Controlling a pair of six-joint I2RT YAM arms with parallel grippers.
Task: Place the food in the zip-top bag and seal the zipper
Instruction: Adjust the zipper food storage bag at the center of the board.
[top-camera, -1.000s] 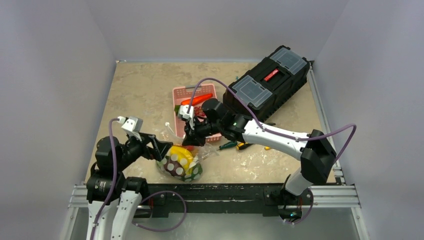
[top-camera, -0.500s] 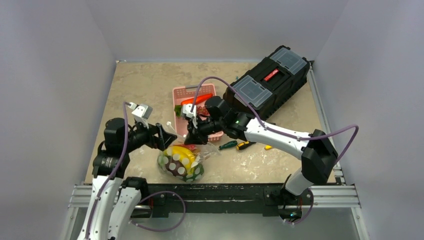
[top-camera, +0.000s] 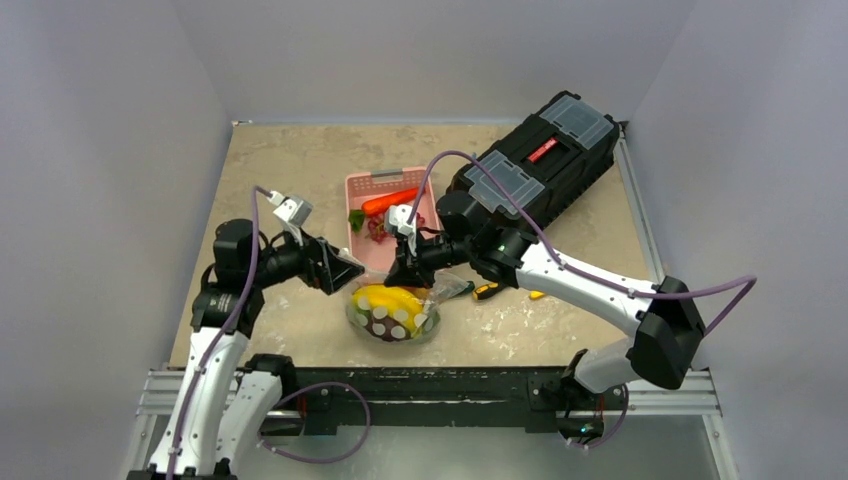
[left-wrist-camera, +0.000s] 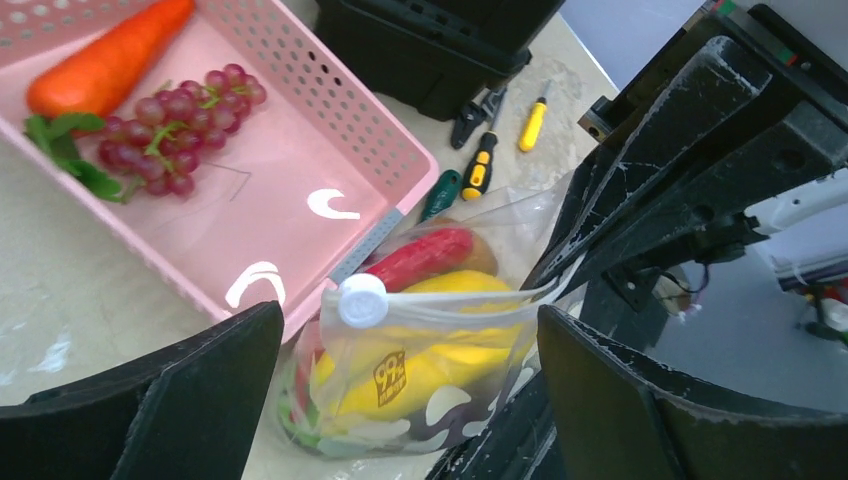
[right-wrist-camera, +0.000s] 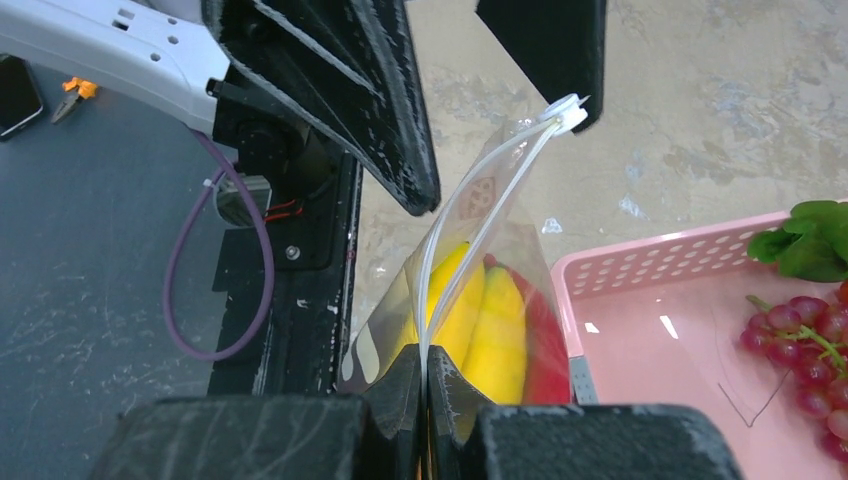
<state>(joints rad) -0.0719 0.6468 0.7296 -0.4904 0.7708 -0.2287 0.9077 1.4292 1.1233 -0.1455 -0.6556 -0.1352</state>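
Enclosed bench cell, plain walls on three sides.
Table (top-camera: 290, 170) top is beige with a marbled stone look, matte, with pale blotches and scuffs. Back wall (top-camera: 430, 60), left wall (top-camera: 100, 150) and right wall (top-camera: 745, 150) are flat pale grey-lilac panels that meet the table edges. An aluminium extrusion rail (top-camera: 695, 390) runs along the near edge, with a black beam (top-camera: 450, 380) on it. The floor (right-wrist-camera: 90, 300) below is dark grey and scratched. Light is even and diffuse, and shadows are soft.

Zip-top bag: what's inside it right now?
Through the clear upper part of the zip-top bag, a yellow banana bunch and a red piece show. The spotted dark bottom covers whatever lies lower, so a full count isn't possible.
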